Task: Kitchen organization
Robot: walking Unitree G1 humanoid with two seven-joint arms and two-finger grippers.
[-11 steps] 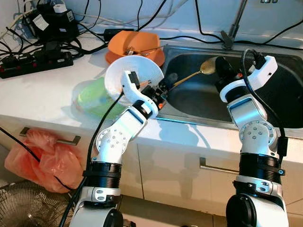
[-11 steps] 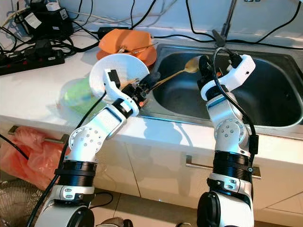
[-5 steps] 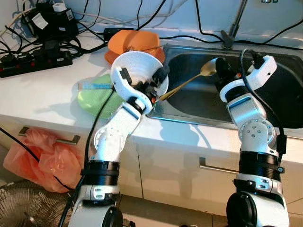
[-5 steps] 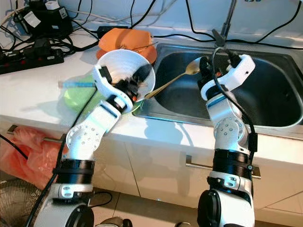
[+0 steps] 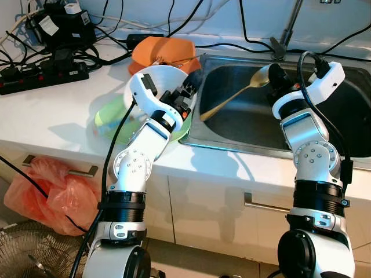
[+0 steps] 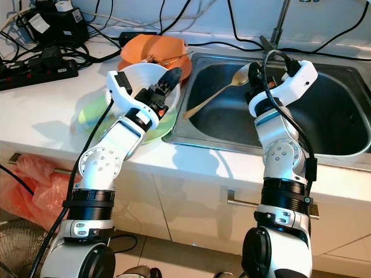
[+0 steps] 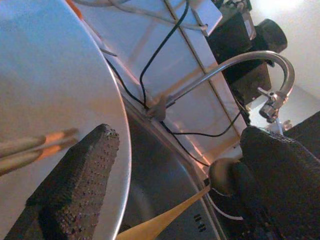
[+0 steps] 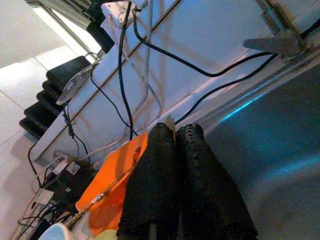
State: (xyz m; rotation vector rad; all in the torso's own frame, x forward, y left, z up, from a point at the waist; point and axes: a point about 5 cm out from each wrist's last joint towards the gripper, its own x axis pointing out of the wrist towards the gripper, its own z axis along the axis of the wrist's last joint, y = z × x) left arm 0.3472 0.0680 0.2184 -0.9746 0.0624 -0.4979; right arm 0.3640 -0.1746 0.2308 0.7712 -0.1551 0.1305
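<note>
Left tool open at white bowl's rim, gold spoon [image 5: 232, 98] pinched in right tool [image 5: 272, 74] over sink [image 5: 243, 124]

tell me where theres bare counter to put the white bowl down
Bare white counter lies between the power strip and the green plate, down to the front edge. Crowded: the cabled back corner, and by the orange bowl. The left end effector is open at the white bowl.
</note>
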